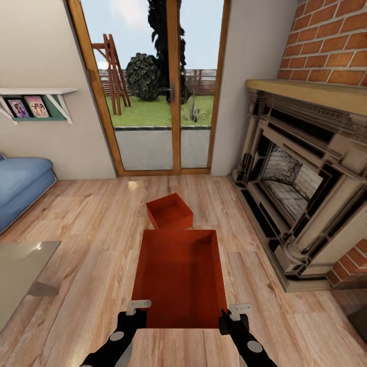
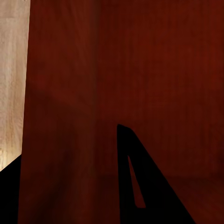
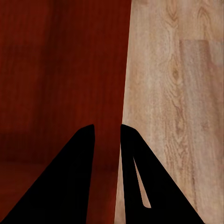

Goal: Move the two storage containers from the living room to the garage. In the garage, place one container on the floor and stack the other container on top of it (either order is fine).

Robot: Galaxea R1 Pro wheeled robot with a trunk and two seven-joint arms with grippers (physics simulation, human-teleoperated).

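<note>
- We see the near storage container [image 1: 179, 278], orange-red and open-topped, straight ahead at twelve o'clock between our two arms, seemingly lifted off the living room's wood plank floor [image 1: 92, 244].
- Our left gripper [image 1: 136, 311] sits at the container's near left corner, at about eleven o'clock; in the left wrist view one dark finger [image 2: 140, 186] lies inside against the red wall [image 2: 116, 70] and the other outside, so it is clamped on that wall.
- Our right gripper [image 1: 235, 315] sits at the near right corner, at about one o'clock; in the right wrist view its fingers [image 3: 70, 186] straddle the thin wall edge [image 3: 122, 93], pinching it.
- The second storage container [image 1: 169, 211] lies on the planks just beyond the first, turned at an angle, touching or almost touching its far wall.
- The brick fireplace [image 1: 306, 168] stands at two o'clock, the glass doors [image 1: 153, 86] at twelve, the blue sofa [image 1: 20, 183] at ten.
</note>
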